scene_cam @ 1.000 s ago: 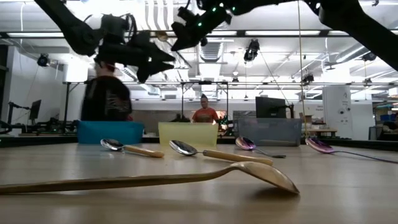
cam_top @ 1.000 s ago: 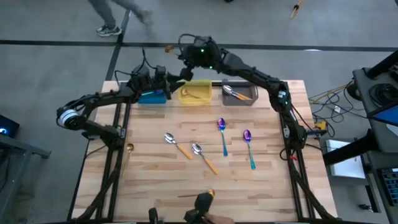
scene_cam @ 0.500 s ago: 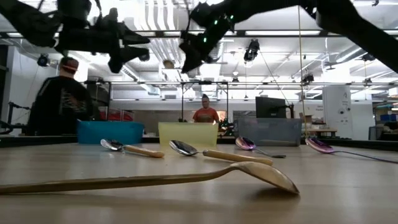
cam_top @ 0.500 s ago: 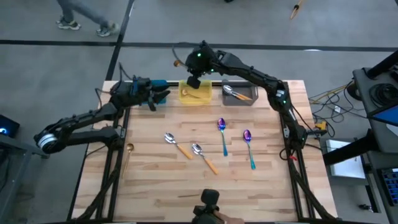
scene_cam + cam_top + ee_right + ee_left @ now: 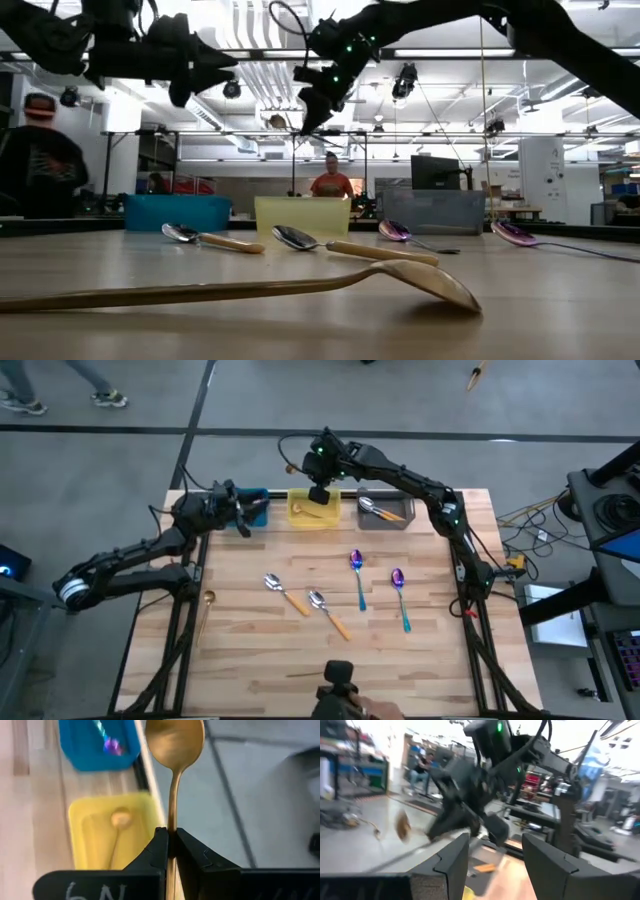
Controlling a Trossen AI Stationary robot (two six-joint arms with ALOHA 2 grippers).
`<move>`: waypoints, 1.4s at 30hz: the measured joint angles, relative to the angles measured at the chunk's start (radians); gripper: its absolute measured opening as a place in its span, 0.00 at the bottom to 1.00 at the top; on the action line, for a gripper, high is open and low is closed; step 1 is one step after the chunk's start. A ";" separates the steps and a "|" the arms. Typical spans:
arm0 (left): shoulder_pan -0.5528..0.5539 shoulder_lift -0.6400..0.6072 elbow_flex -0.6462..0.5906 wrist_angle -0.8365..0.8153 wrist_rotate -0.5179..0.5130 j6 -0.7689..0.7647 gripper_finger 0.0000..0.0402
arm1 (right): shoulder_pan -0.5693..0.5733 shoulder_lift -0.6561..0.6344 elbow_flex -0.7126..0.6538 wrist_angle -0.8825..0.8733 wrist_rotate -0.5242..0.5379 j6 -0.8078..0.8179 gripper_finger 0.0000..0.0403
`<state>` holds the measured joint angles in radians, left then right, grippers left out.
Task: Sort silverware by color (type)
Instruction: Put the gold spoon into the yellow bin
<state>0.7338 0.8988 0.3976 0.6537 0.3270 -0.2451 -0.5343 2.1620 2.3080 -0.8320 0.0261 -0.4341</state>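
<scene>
My right gripper point(image 5: 317, 489) hangs over the far side of the yellow bin point(image 5: 312, 512), shut on a gold spoon point(image 5: 173, 750) whose bowl point(image 5: 275, 122) sticks out ahead of the fingers. One gold spoon point(image 5: 119, 819) lies in the yellow bin. A purple-teal spoon point(image 5: 107, 740) lies in the blue bin point(image 5: 255, 500). My left gripper point(image 5: 492, 865) is open and empty beside the blue bin, raised above the table. Two orange-handled spoons point(image 5: 286, 593) point(image 5: 329, 611), two purple-teal spoons point(image 5: 358, 574) point(image 5: 400, 596) and two gold spoons point(image 5: 206, 606) lie on the table. My right gripper pinches the gold spoon's thin handle point(image 5: 171, 836) between its two fingers, and the handle runs along them. The fingers slant downward toward the table's left. The spoon is lifted clear, bowl foremost and reaching past the yellow bin's far rim.
A gray bin point(image 5: 386, 511) with orange-handled spoons stands to the right of the yellow one at the far edge. People stand in the room beyond the table point(image 5: 331, 183). A gold spoon lies along the near edge of the table point(image 5: 300, 670).
My left gripper has drawn back from between the blue and yellow bins toward the table's left and a little nearer, still open. My right gripper has come down from beyond the far edge to over the yellow bin and tipped downward, carrying the gold spoon.
</scene>
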 joint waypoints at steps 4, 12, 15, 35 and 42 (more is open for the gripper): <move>0.000 0.007 0.034 -0.012 -0.055 0.090 0.41 | 0.000 0.002 -0.091 -0.022 -0.001 0.027 0.03; 0.001 0.041 0.083 -0.043 -0.212 0.280 0.41 | 0.004 0.002 -0.281 0.117 -0.002 0.015 0.03; 0.001 0.050 0.084 -0.046 -0.273 0.321 0.41 | 0.003 0.002 -0.298 0.120 0.000 0.021 0.03; 0.002 0.065 0.082 -0.045 -0.559 0.524 0.41 | 0.003 0.002 -0.328 0.286 -0.060 0.123 0.03; 0.003 0.064 0.082 -0.020 -0.655 0.626 0.41 | 0.003 0.002 -0.331 0.292 -0.059 0.129 0.03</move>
<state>0.7372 0.9627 0.4801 0.6334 -0.3277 0.3808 -0.5308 2.1639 1.9766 -0.5404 -0.0326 -0.3053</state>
